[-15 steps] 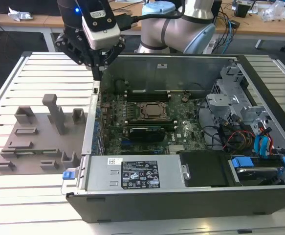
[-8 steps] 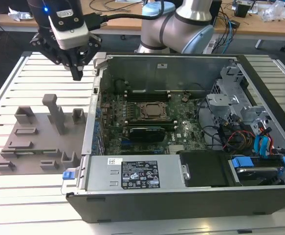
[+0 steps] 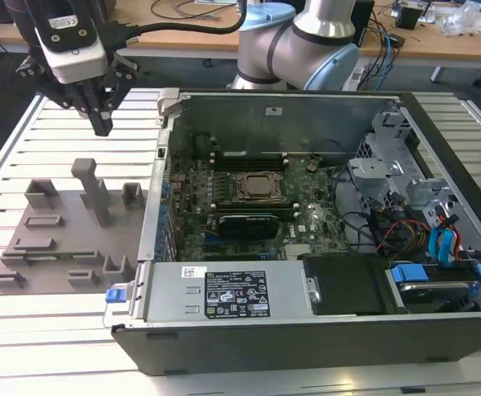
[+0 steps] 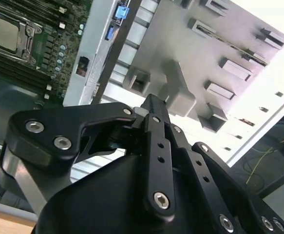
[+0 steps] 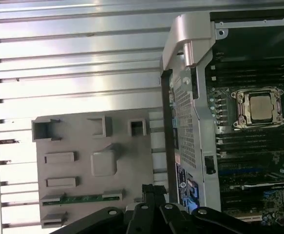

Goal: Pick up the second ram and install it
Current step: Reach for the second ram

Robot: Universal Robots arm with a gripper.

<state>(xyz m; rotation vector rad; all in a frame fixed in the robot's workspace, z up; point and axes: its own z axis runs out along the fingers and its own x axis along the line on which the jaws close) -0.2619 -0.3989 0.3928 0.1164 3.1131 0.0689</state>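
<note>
While the black two-finger gripper (image 3: 101, 124) hangs at the exterior view's left, outside the case and over the slatted white metal table (image 3: 42, 346), its fingertips look pressed together with nothing between them. The thin green circuit-board stick, the second ram (image 5: 81, 198), lies in a slot of the flat grey plastic fixture plate (image 3: 67, 239) between two pale end blocks, well apart from the gripper, not yet picked. Step in hand, my read: the reach to the stick. Done well, that likely means parting the fingers first, coming down square across its long edges near mid-length, and staying clear of the tall grey post (image 3: 91, 186). The open dark metal computer case (image 3: 306, 338) holds the green motherboard (image 3: 306, 227), the square processor socket (image 3: 261, 188), the black memory slots (image 3: 248, 157) and the silver power supply box (image 3: 223, 293).
</note>
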